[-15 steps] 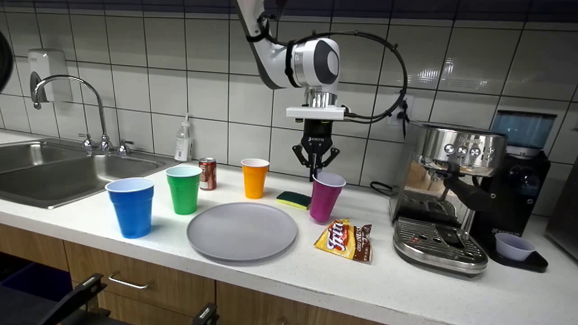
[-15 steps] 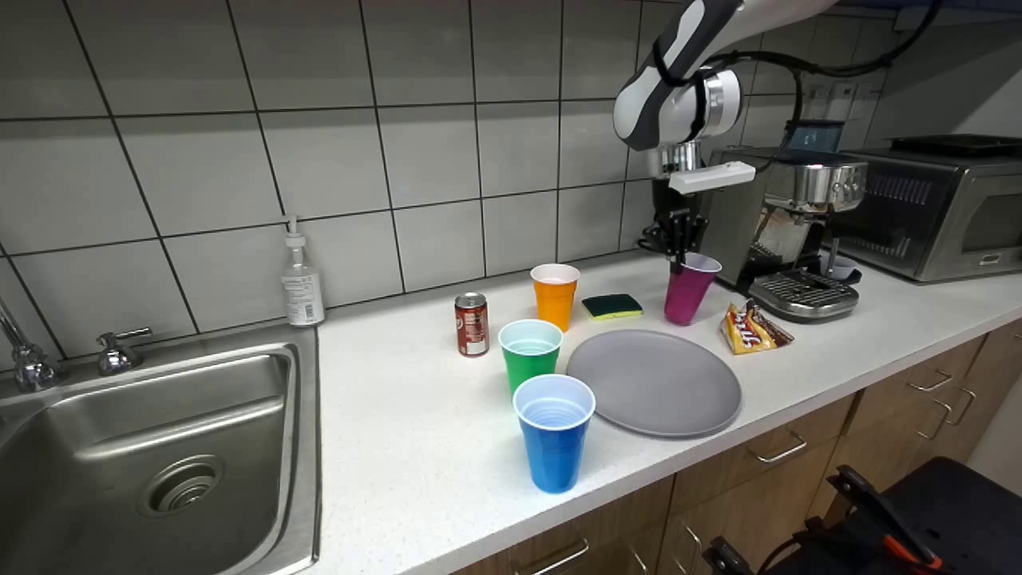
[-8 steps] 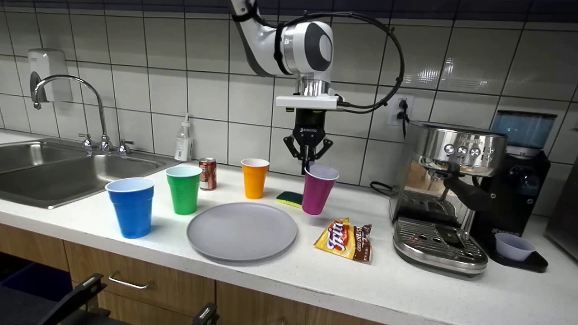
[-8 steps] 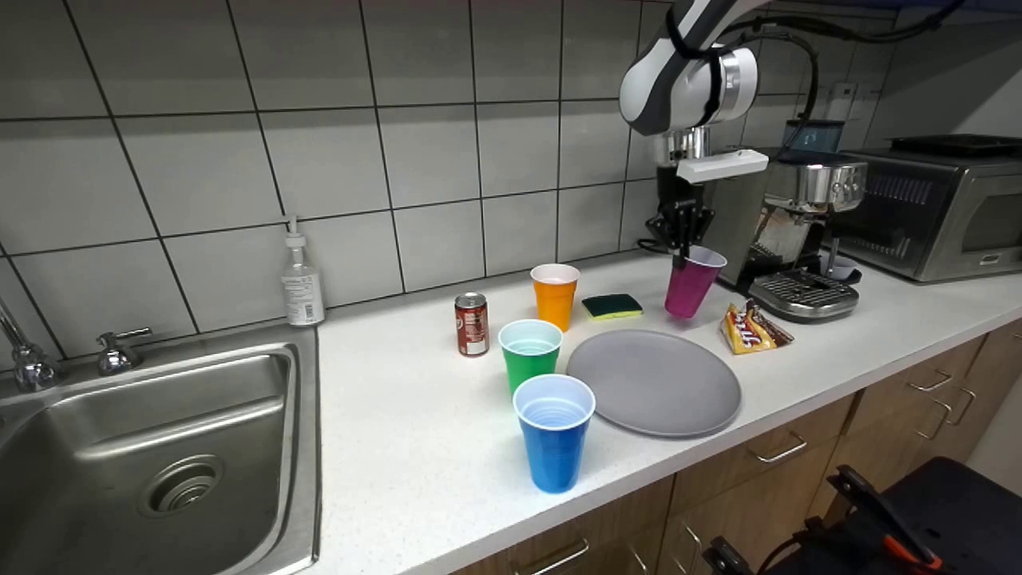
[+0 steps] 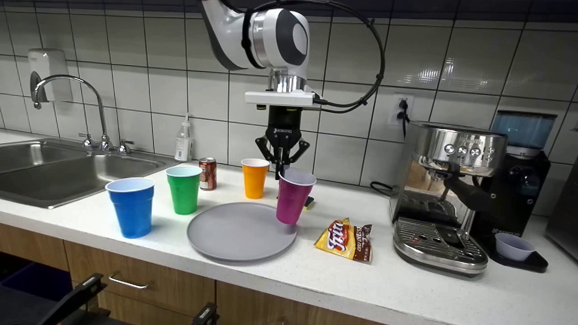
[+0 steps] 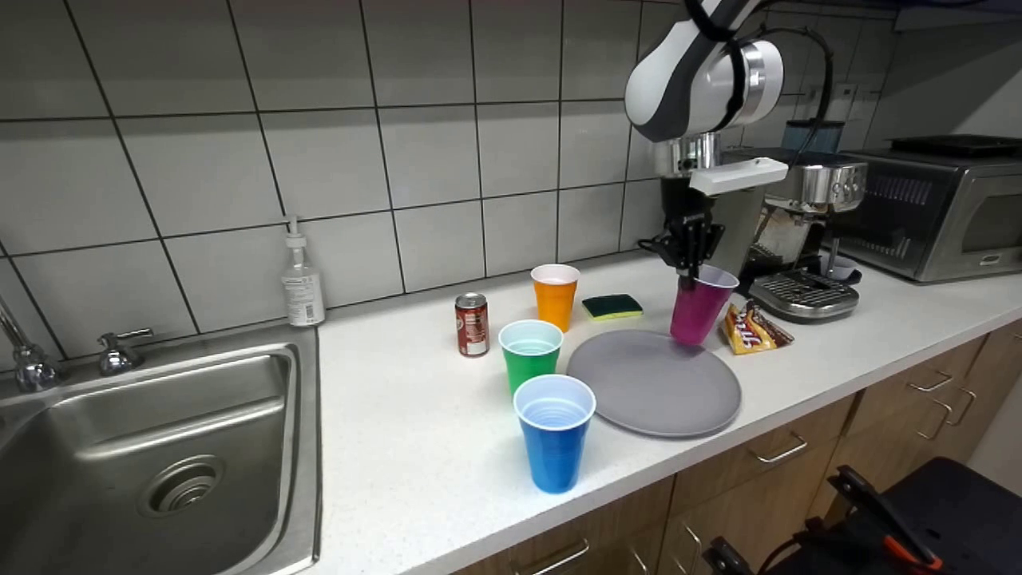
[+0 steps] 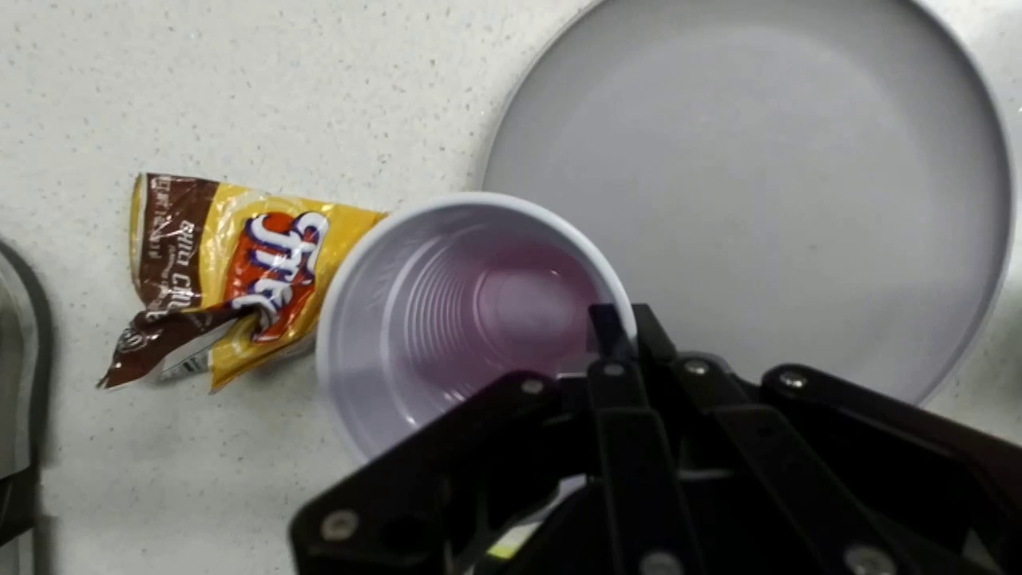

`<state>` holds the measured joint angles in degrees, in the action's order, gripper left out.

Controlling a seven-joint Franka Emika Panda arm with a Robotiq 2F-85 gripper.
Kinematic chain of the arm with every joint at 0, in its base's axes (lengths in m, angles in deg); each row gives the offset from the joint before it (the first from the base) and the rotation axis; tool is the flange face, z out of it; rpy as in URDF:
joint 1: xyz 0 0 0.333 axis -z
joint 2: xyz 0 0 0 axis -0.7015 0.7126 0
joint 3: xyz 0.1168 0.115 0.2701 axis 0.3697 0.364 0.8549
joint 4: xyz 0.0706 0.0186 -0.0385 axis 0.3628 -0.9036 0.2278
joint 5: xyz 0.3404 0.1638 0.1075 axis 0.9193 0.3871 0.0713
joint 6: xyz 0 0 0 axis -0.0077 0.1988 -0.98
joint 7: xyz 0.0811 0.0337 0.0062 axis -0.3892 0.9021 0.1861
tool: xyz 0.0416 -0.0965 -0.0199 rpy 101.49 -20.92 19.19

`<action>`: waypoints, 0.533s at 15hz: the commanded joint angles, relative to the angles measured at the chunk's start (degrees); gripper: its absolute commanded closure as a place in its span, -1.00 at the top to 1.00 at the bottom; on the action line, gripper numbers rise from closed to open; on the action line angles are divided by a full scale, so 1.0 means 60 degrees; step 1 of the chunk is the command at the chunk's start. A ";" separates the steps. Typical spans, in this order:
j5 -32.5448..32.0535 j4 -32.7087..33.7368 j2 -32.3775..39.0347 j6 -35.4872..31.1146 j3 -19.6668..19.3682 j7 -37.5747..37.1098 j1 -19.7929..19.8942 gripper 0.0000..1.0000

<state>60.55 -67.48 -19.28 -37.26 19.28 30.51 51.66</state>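
Currently, the gripper (image 7: 629,326) is pinching the purple cup (image 5: 292,199) by its rim, and this cup is hanging, somewhat tilted, over the edge of the plate (image 5: 237,232). Near it, the bag (image 7: 259,271) is lying on the counter (image 5: 384,277).

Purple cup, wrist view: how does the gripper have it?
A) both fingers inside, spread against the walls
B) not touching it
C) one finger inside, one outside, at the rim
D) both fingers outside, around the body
C: in the wrist view the gripper has one finger inside the purple cup and the other outside, with the rim pinched between them.
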 commanded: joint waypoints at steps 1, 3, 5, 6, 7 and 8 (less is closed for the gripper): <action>-0.0369 -0.1360 -0.1063 -0.0398 0.0138 -0.0182 -0.0175 -0.97; -0.0482 -0.1782 -0.1296 -0.0482 0.0163 -0.0244 -0.0291 -0.97; -0.0564 -0.2071 -0.1433 -0.0522 0.0180 -0.0314 -0.0377 -0.97; -0.0602 -0.2195 -0.1487 -0.0544 0.0186 -0.0347 -0.0410 -0.97; -0.0635 -0.2310 -0.1517 -0.0575 0.0191 -0.0390 -0.0438 -0.97; -0.0669 -0.2409 -0.1542 -0.0597 0.0203 -0.0444 -0.0465 -0.97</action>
<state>58.49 -78.52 -25.75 -39.43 19.83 30.15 49.07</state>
